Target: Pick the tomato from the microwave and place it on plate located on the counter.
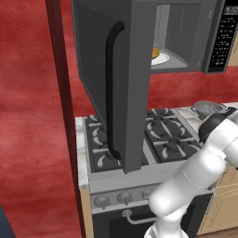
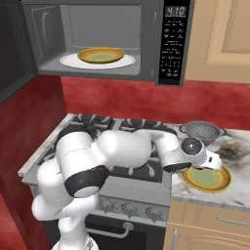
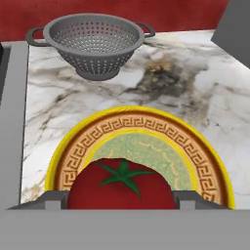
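Observation:
The red tomato (image 3: 122, 188) with its green stalk sits between my fingertips, and my gripper (image 3: 122, 199) is shut on it. Right under it lies the plate (image 3: 146, 132) with a yellow-orange patterned rim and pale green centre, on the marbled counter (image 3: 195, 93). From the right base view my arm reaches low over that plate (image 2: 215, 181), and the tomato is hidden there by the hand. The dark grey microwave (image 2: 168, 44) hangs above the stove with its door (image 1: 116, 83) swung wide open.
A grey metal colander (image 3: 93, 44) stands on the counter just behind the plate. Inside the microwave a second yellow-rimmed dish (image 2: 101, 54) rests on a white plate. The black gas stove (image 2: 122, 128) lies left of the counter, with tan cabinets (image 2: 224, 39) above.

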Controlling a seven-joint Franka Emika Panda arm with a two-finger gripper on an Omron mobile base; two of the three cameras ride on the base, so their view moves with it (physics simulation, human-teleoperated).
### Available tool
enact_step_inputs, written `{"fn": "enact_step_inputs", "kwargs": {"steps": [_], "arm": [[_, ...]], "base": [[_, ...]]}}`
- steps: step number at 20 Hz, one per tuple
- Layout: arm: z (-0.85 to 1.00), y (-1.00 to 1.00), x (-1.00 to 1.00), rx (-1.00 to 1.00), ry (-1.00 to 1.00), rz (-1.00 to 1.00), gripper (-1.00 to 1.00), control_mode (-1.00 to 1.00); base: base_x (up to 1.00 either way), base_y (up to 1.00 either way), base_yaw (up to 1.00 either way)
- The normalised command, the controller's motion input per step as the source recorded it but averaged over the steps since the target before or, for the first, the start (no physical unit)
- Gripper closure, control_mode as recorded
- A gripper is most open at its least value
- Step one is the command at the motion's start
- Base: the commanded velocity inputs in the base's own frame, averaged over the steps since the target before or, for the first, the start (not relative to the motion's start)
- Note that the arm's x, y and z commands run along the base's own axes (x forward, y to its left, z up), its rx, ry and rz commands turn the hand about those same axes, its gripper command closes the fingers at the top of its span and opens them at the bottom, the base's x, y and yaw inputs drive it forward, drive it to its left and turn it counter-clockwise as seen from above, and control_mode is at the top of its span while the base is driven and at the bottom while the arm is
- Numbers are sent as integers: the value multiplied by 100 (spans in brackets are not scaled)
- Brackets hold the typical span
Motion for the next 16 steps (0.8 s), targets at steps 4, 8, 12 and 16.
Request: {"fn": "enact_step_inputs", "kwargs": {"steps": [4,8,12,16], "arm": [[-9,-38,0,0,2,0,100,-100],[-24,-21,0,0,3,0,100,-100],[-28,-1,2,0,5,0,100,-100],[-24,0,1,0,4,0,100,-100]], "base": [[0,0,0],[0,0,0],[0,0,0],[0,0,0]]}}
